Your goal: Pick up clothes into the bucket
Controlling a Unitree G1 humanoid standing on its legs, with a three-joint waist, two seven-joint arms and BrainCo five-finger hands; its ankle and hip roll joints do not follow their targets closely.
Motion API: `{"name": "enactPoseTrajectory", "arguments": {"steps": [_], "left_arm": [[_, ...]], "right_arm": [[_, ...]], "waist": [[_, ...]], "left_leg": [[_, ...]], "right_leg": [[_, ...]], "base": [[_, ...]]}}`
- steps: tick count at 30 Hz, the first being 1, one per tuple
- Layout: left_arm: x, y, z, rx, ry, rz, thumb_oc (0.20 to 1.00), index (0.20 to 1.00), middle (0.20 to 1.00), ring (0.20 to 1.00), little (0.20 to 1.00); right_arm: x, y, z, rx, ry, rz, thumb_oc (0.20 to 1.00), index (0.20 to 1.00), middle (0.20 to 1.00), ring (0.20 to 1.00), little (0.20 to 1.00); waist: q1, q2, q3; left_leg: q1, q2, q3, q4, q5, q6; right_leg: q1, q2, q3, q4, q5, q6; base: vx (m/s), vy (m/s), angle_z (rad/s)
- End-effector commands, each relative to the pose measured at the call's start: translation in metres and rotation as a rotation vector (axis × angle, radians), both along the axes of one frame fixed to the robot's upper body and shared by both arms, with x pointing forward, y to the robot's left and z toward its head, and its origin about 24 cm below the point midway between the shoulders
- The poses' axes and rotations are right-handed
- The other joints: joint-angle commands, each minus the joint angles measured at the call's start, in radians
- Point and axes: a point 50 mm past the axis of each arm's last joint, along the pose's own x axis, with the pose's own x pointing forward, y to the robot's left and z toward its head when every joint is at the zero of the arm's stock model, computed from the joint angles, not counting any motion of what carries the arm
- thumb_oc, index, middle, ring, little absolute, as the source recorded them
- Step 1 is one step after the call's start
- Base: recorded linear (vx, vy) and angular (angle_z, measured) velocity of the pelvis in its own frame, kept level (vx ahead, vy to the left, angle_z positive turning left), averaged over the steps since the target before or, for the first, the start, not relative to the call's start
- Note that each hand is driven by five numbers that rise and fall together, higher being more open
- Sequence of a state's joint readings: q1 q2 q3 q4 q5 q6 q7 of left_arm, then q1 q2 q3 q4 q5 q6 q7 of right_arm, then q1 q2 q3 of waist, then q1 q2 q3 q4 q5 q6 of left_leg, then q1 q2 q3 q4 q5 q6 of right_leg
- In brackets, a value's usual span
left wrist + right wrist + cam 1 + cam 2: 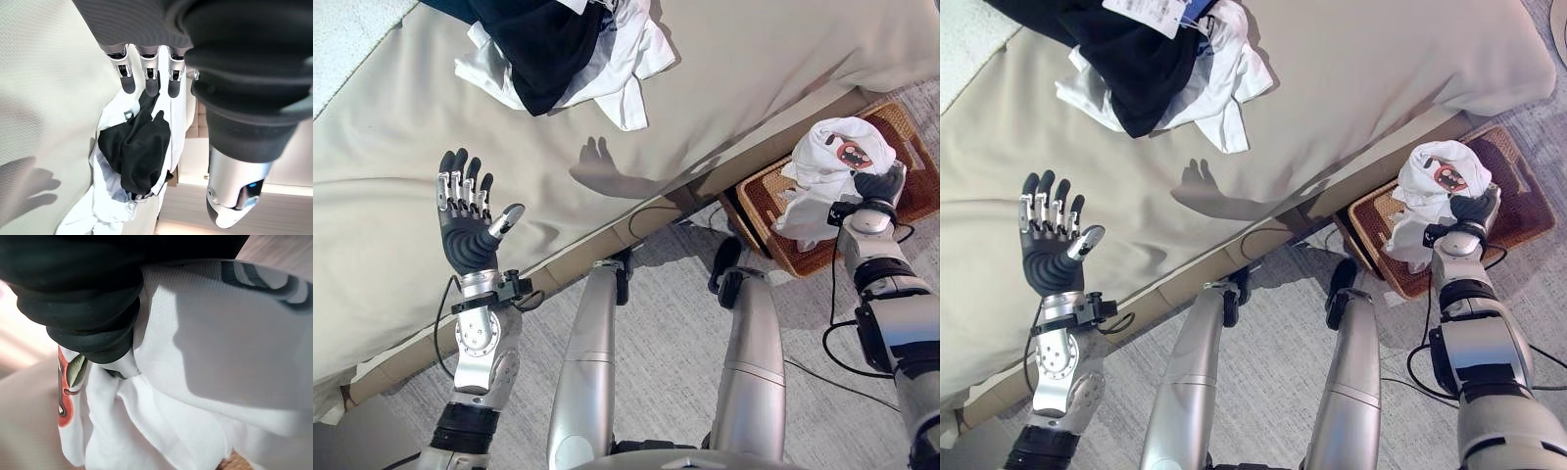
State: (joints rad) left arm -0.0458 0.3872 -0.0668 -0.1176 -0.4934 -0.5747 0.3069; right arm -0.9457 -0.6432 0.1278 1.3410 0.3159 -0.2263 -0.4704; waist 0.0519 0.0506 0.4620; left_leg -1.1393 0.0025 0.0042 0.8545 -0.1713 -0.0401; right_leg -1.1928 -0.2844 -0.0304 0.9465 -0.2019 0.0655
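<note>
Right hand (pixel 878 186) bunching a white printed shirt (pixel 827 162) above the wicker basket (pixel 766 201) on the floor beside the bed (pixel 754 69); left hand (pixel 465 220), fingers spread, over the bed near a black-and-white clothes pile (pixel 558 49).

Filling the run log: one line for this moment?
right robot hand: holds white shirt over basket | left robot hand: open | pile: on bed

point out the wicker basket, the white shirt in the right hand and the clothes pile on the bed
wicker basket (pixel 756 199): left eye view, bare woven rim.
white shirt (pixel 822 157): left eye view, bunched top.
clothes pile (pixel 543 44): left eye view, black garment on top.
</note>
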Motion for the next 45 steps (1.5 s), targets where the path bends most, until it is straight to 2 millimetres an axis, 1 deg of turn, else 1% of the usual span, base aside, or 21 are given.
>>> {"name": "enactPoseTrajectory", "arguments": {"steps": [1, 9, 11, 12, 13, 14, 15, 17, 22, 27, 31, 32, 34, 36, 37, 39, 40, 41, 42, 43, 45], "left_arm": [[-0.014, -0.004, 0.015, -0.044, -0.113, 0.0, 1.0, 1.0, 1.0, 1.0, 1.0], [-0.013, -0.006, 0.017, -0.051, -0.114, -0.011, 1.0, 1.0, 1.0, 1.0, 1.0], [-0.012, -0.006, 0.018, -0.049, -0.116, -0.013, 1.0, 1.0, 1.0, 1.0, 1.0], [-0.012, -0.005, 0.019, -0.051, -0.119, -0.012, 1.0, 1.0, 1.0, 1.0, 1.0], [-0.013, -0.004, 0.021, -0.051, -0.126, -0.008, 1.0, 1.0, 1.0, 1.0, 1.0], [-0.013, -0.003, 0.022, -0.052, -0.133, -0.005, 1.0, 1.0, 1.0, 1.0, 1.0], [-0.013, -0.003, 0.022, -0.054, -0.134, -0.002, 1.0, 1.0, 1.0, 1.0, 1.0], [-0.014, -0.001, 0.022, -0.061, -0.141, 0.006, 1.0, 1.0, 1.0, 1.0, 1.0], [-0.013, 0.0, 0.024, -0.074, -0.151, 0.013, 1.0, 1.0, 1.0, 1.0, 1.0], [-0.012, 0.001, 0.025, -0.073, -0.16, 0.019, 1.0, 1.0, 1.0, 1.0, 1.0], [-0.01, 0.001, 0.026, -0.076, -0.167, 0.015, 1.0, 1.0, 1.0, 1.0, 1.0], [-0.008, 0.001, 0.026, -0.089, -0.17, 0.007, 1.0, 1.0, 1.0, 1.0, 1.0], [-0.007, 0.001, 0.026, -0.089, -0.17, 0.007, 1.0, 1.0, 1.0, 1.0, 1.0], [-0.002, 0.0, 0.027, -0.098, -0.173, 0.008, 1.0, 1.0, 1.0, 1.0, 1.0], [-0.002, 0.0, 0.027, -0.098, -0.173, 0.008, 1.0, 1.0, 1.0, 1.0, 1.0], [0.001, 0.002, 0.026, -0.099, -0.168, 0.023, 1.0, 1.0, 1.0, 1.0, 1.0], [0.005, 0.004, 0.022, -0.088, -0.149, 0.04, 1.0, 1.0, 1.0, 1.0, 1.0], [0.004, 0.004, 0.022, -0.087, -0.148, 0.039, 1.0, 1.0, 1.0, 1.0, 1.0], [0.007, 0.007, 0.017, -0.076, -0.124, 0.063, 1.0, 1.0, 1.0, 1.0, 1.0], [0.007, 0.007, 0.017, -0.075, -0.122, 0.062, 1.0, 1.0, 1.0, 1.0, 1.0], [0.011, 0.009, 0.008, -0.042, -0.075, 0.087, 1.0, 1.0, 1.0, 1.0, 1.0]], "right_arm": [[-0.019, -0.029, 0.004, -0.063, 0.015, -0.119, 0.2, 0.2, 0.2, 0.2, 0.2], [-0.033, -0.041, -0.014, -0.03, 0.144, -0.215, 0.2, 0.2, 0.2, 0.2, 0.2], [-0.03, -0.038, -0.015, -0.013, 0.134, -0.211, 0.2, 0.2, 0.2, 0.2, 0.2], [-0.028, -0.035, -0.015, -0.004, 0.123, -0.203, 0.253, 0.253, 0.253, 0.253, 0.253], [-0.027, -0.033, -0.016, 0.003, 0.109, -0.198, 0.667, 0.667, 0.667, 0.667, 0.667], [-0.026, -0.031, -0.017, 0.006, 0.097, -0.189, 0.667, 0.667, 0.667, 0.667, 0.667], [-0.025, -0.029, -0.017, 0.005, 0.093, -0.179, 1.0, 1.0, 1.0, 1.0, 1.0], [-0.021, -0.023, -0.016, -0.001, 0.081, -0.154, 1.0, 1.0, 1.0, 1.0, 1.0], [-0.02, -0.023, -0.015, 0.013, 0.075, -0.171, 1.0, 1.0, 1.0, 1.0, 1.0], [-0.019, -0.02, -0.018, 0.022, 0.078, -0.161, 1.0, 1.0, 1.0, 1.0, 1.0], [-0.015, -0.016, -0.015, 0.028, 0.059, -0.144, 1.0, 1.0, 1.0, 1.0, 1.0], [-0.015, -0.014, -0.019, 0.029, 0.076, -0.138, 1.0, 1.0, 1.0, 1.0, 1.0], [-0.016, -0.014, -0.022, 0.031, 0.092, -0.136, 1.0, 1.0, 1.0, 1.0, 1.0], [-0.014, -0.003, -0.034, 0.052, 0.097, -0.109, 1.0, 1.0, 1.0, 1.0, 1.0], [-0.015, -0.003, -0.035, 0.053, 0.097, -0.109, 1.0, 1.0, 1.0, 1.0, 1.0], [-0.012, 0.01, -0.043, 0.079, 0.051, -0.058, 1.0, 1.0, 1.0, 1.0, 1.0], [-0.011, 0.027, -0.054, 0.091, 0.01, 0.008, 1.0, 1.0, 1.0, 1.0, 1.0], [-0.012, 0.027, -0.055, 0.092, 0.012, 0.007, 1.0, 1.0, 1.0, 1.0, 1.0], [-0.013, 0.048, -0.059, 0.101, -0.082, 0.105, 1.0, 1.0, 1.0, 1.0, 1.0], [-0.014, 0.049, -0.061, 0.102, -0.08, 0.103, 1.0, 1.0, 1.0, 1.0, 1.0], [-0.022, 0.063, -0.064, 0.101, -0.148, 0.172, 1.0, 1.0, 1.0, 1.0, 1.0]], "waist": [[-0.017, 0.047, -0.07], [-0.014, 0.046, -0.08], [-0.015, 0.046, -0.082], [-0.015, 0.047, -0.084], [-0.017, 0.046, -0.085], [-0.017, 0.046, -0.086], [-0.018, 0.046, -0.088], [-0.018, 0.042, -0.093], [-0.018, 0.038, -0.108], [-0.016, 0.033, -0.114], [-0.016, 0.031, -0.117], [-0.017, 0.027, -0.117], [-0.017, 0.025, -0.118], [-0.025, 0.016, -0.128], [-0.025, 0.015, -0.126], [-0.034, 0.005, -0.132], [-0.044, -0.006, -0.137], [-0.045, -0.006, -0.134], [-0.06, -0.019, -0.137], [-0.06, -0.02, -0.134], [-0.071, -0.03, -0.137]], "left_leg": [[-0.034, -0.01, -0.003, 0.09, -0.094, 0.009], [-0.039, -0.012, -0.008, 0.082, -0.089, 0.008], [-0.04, -0.011, -0.008, 0.077, -0.086, 0.009], [-0.039, -0.01, -0.008, 0.076, -0.085, 0.01], [-0.039, -0.012, -0.009, 0.075, -0.084, 0.01], [-0.039, -0.013, -0.011, 0.074, -0.083, 0.01], [-0.038, -0.012, -0.01, 0.072, -0.082, 0.01], [-0.035, -0.011, -0.009, 0.065, -0.079, 0.01], [-0.021, -0.007, -0.013, 0.028, -0.065, 0.01], [0.021, 0.003, -0.013, -0.055, -0.036, 0.009], [0.086, 0.011, -0.006, -0.173, 0.01, 0.006], [0.111, 0.013, 0.001, -0.231, 0.057, 0.008], [0.139, 0.011, 0.0, -0.265, 0.07, 0.007], [0.201, 0.017, 0.001, -0.329, 0.089, 0.002], [0.206, 0.017, 0.0, -0.332, 0.091, 0.002], [0.258, 0.019, -0.004, -0.379, 0.102, -0.001], [0.321, 0.021, -0.009, -0.424, 0.116, -0.007], [0.328, 0.021, -0.01, -0.429, 0.118, -0.007], [0.398, 0.026, -0.016, -0.48, 0.135, -0.016], [0.406, 0.026, -0.016, -0.485, 0.137, -0.016], [0.484, 0.032, -0.023, -0.539, 0.152, -0.021]], "right_leg": [[0.027, 0.021, 0.061, -0.051, 0.022, 0.039], [0.021, 0.022, 0.059, -0.051, 0.022, 0.036], [0.021, 0.022, 0.057, -0.056, 0.023, 0.036], [0.021, 0.022, 0.057, -0.055, 0.023, 0.035], [0.02, 0.022, 0.057, -0.054, 0.024, 0.035], [0.021, 0.022, 0.056, -0.055, 0.023, 0.035], [0.022, 0.022, 0.056, -0.056, 0.024, 0.036], [0.026, 0.022, 0.053, -0.065, 0.027, 0.036], [0.039, 0.022, 0.045, -0.098, 0.037, 0.041], [0.075, 0.018, 0.029, -0.166, 0.065, 0.048], [0.128, 0.017, 0.014, -0.262, 0.104, 0.06], [0.155, 0.015, 0.001, -0.323, 0.152, 0.06], [0.184, 0.015, -0.007, -0.357, 0.166, 0.063], [0.246, 0.019, -0.021, -0.427, 0.192, 0.073], [0.252, 0.019, -0.022, -0.431, 0.193, 0.073], [0.304, 0.024, -0.025, -0.476, 0.208, 0.079], [0.368, 0.026, -0.034, -0.525, 0.223, 0.085], [0.377, 0.026, -0.036, -0.529, 0.225, 0.085], [0.452, 0.03, -0.047, -0.584, 0.242, 0.088], [0.461, 0.03, -0.048, -0.588, 0.243, 0.088], [0.54, 0.035, -0.062, -0.638, 0.255, 0.092]], "base": [[0.0, 0.0, 0.0], [0.0, 0.0, 0.0], [0.0, 0.0, 0.0], [0.0, 0.0, 0.0], [0.0, 0.0, 0.0], [0.0, 0.0, 0.0], [0.0, 0.0, 0.0], [0.0, 0.0, 0.0], [0.0, 0.0, 0.0], [0.0, 0.0, 0.0], [-0.05, 0.0, -0.04], [-0.1, 0.005, -0.05], [-0.05, -0.002, -0.02], [0.0, 0.0, 0.0], [0.03, -0.019, -0.04], [0.05, -0.035, -0.05], [0.07, -0.04, -0.02], [0.1, -0.072, -0.01], [0.05, -0.042, 0.01], [0.08, -0.056, -0.06], [0.09, -0.046, -0.08]]}}
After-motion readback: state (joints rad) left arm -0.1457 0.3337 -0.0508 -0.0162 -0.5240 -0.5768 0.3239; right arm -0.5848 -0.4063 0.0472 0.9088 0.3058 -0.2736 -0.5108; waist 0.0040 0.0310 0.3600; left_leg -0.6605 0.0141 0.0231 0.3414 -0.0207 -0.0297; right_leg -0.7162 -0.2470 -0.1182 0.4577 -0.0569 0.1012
